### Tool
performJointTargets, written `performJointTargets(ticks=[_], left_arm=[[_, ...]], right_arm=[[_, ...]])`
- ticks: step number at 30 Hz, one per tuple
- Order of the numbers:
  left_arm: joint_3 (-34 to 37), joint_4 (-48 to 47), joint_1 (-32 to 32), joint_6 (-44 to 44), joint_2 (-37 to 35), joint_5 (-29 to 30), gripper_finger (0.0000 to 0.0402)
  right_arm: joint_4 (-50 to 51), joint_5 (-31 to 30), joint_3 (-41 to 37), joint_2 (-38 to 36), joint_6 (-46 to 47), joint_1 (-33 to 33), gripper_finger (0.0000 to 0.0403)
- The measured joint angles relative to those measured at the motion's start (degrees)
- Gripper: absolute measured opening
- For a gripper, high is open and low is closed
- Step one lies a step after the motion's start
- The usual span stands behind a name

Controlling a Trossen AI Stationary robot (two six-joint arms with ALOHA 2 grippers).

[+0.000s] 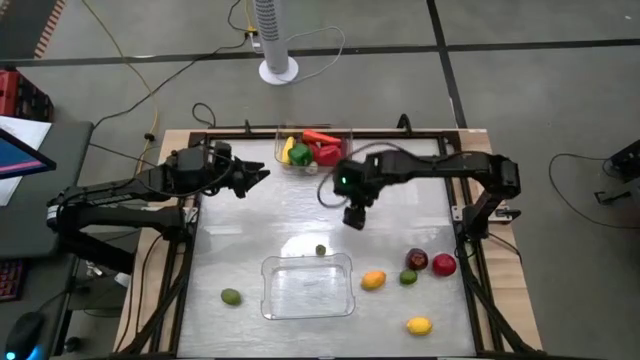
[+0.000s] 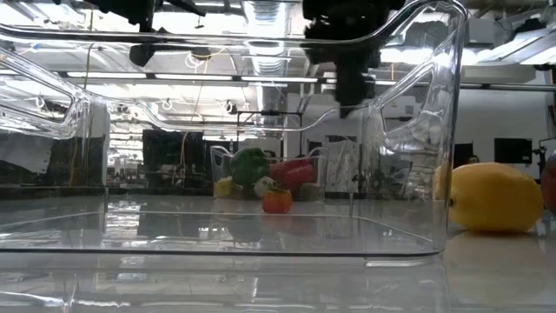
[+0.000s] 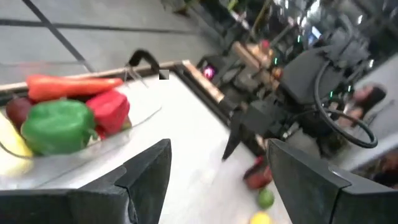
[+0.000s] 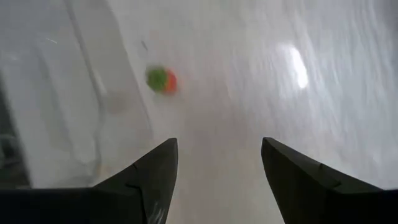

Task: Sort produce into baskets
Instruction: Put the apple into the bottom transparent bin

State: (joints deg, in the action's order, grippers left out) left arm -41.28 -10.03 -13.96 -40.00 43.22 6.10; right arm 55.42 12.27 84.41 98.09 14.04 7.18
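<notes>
Glossy white tabletop point(image 1: 240, 225). Left gripper point(image 1: 252, 178) hovers beside the far clear plastic bin point(image 1: 283, 161), fingers spread, empty. That bin holds a lobed green pepper point(image 3: 57, 124), red pepper point(image 3: 111, 109), long orange carrot point(image 3: 71, 84) and a yellow piece point(image 1: 288, 150). An oval green fruit point(image 1: 231, 296) lies near the front. Near clear rounded-corner bin point(image 1: 306, 287) is empty; a small green-orange piece point(image 4: 161, 80) sits just behind it. Right gripper point(image 1: 354, 218) hangs mid-table, fingers parted, empty. Rightward: orange point(image 1: 373, 280), green point(image 1: 408, 277), maroon point(image 1: 417, 260), red point(image 1: 444, 265) rounds; smooth yellow lemon point(image 1: 419, 325).
</notes>
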Motion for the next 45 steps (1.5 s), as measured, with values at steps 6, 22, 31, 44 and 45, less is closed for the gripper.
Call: performJointTargets(ticks=[6, 22, 31, 44, 45], left_arm=[[0.00, -3.20, -0.02, 2.09, 0.00, -0.92, 0.0251], [0.00, -2.94, -0.02, 4.69, 0.00, -1.37, 0.0251], [0.00, -2.94, -0.02, 4.47, 0.00, -2.48, 0.0251], [0.00, -2.85, -0.02, 3.97, 0.00, -2.34, 0.0251], [0.00, -2.87, -0.02, 3.68, 0.00, -2.35, 0.0251]], right_arm=[[5.95, -2.33, -10.38, -6.57, 10.97, -8.61, 0.0260], [7.61, -2.92, -29.49, -26.21, 33.54, -21.54, 0.0287], [11.21, -6.88, -29.47, -19.48, 28.87, -27.11, 0.0390], [9.64, -6.34, -29.29, -6.14, 21.22, -27.77, 0.0339], [9.55, -6.08, -29.22, -5.69, 20.31, -27.28, 0.0328]])
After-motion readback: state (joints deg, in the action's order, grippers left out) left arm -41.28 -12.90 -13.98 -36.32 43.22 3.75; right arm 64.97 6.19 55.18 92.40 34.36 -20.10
